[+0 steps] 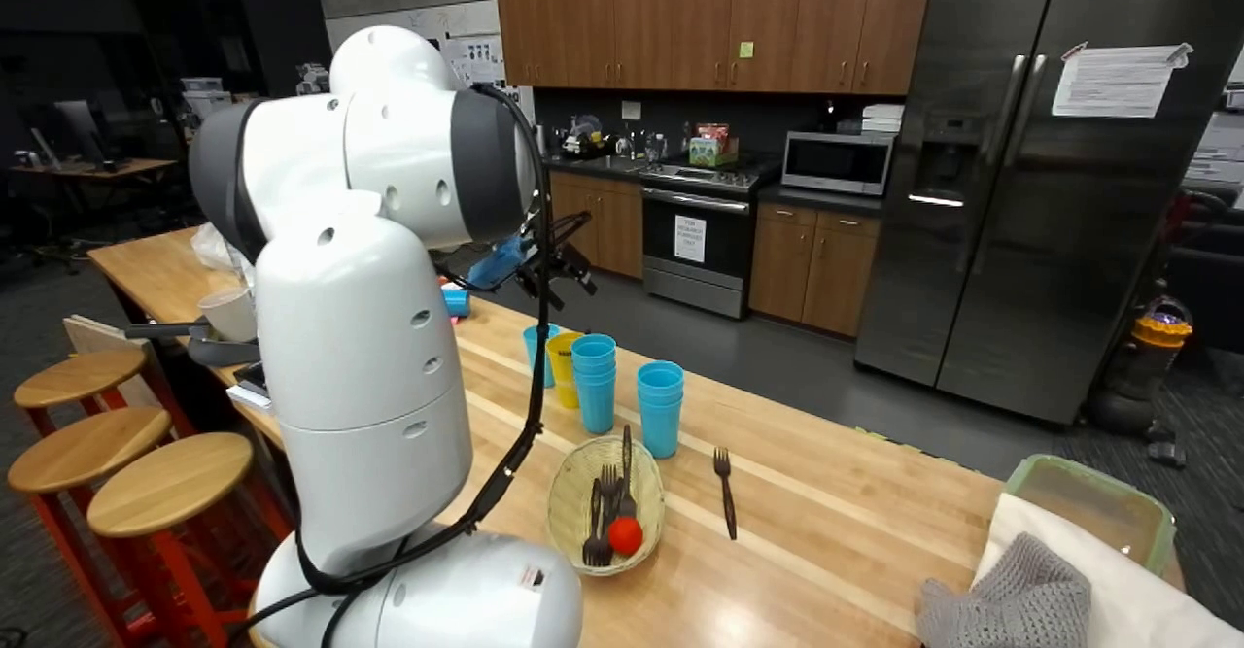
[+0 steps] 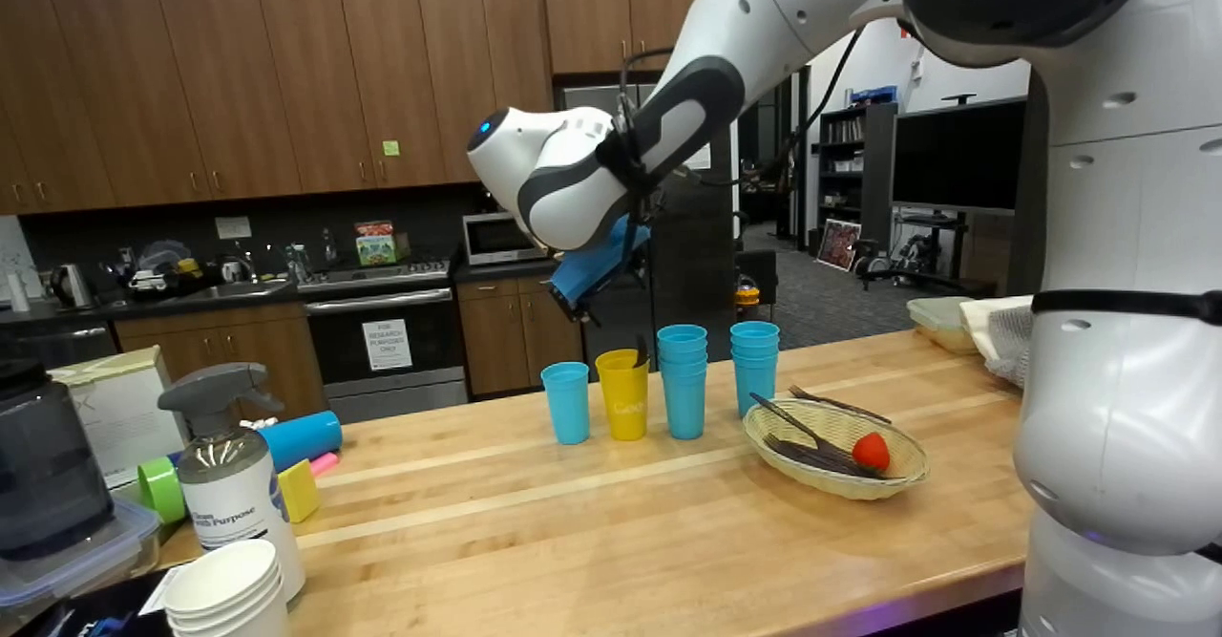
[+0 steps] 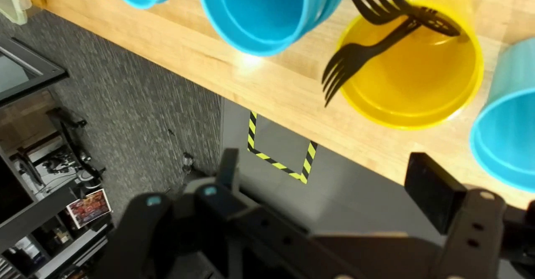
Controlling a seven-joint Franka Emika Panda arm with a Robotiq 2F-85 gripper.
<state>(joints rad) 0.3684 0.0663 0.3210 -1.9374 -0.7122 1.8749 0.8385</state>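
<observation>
Wrist view: one yellow cup (image 3: 413, 86), smooth, plastic in appearance, tapered, round-mouthed; two black forks (image 3: 360, 54) are leaned inside it, crossed, tines projected past the rim. Flanking it: a nested stack of light-blue cups (image 3: 267, 15) on one side, a single blue cup (image 3: 510, 132) on the opposite side, both of like tapered form. All are stood on a tabletop (image 2: 592, 561) of pale, smooth wood strips.

Gripper (image 3: 332, 180): fingers (image 3: 436, 193) dark, flat-padded, spread wide, with floor and table edge seen between them. The yellow cup is seen past the fingertips, toward the upper right of the wrist view, apart from both; in an exterior view the gripper is suspended above the level of the cup rims.

By view: the tines in the yellow cup are shown clearly in the wrist view; in an exterior view only a dark end is made out above the rim. In both exterior views, outside the wrist frame: oval basket (image 2: 859, 486), pale, woven, containing black utensils (image 2: 826, 456) and a rounded red item (image 2: 871, 452); loose fork (image 1: 726, 493), laid near it. Also, in an exterior view: spray bottle (image 2: 229, 494), grey-headed.
</observation>
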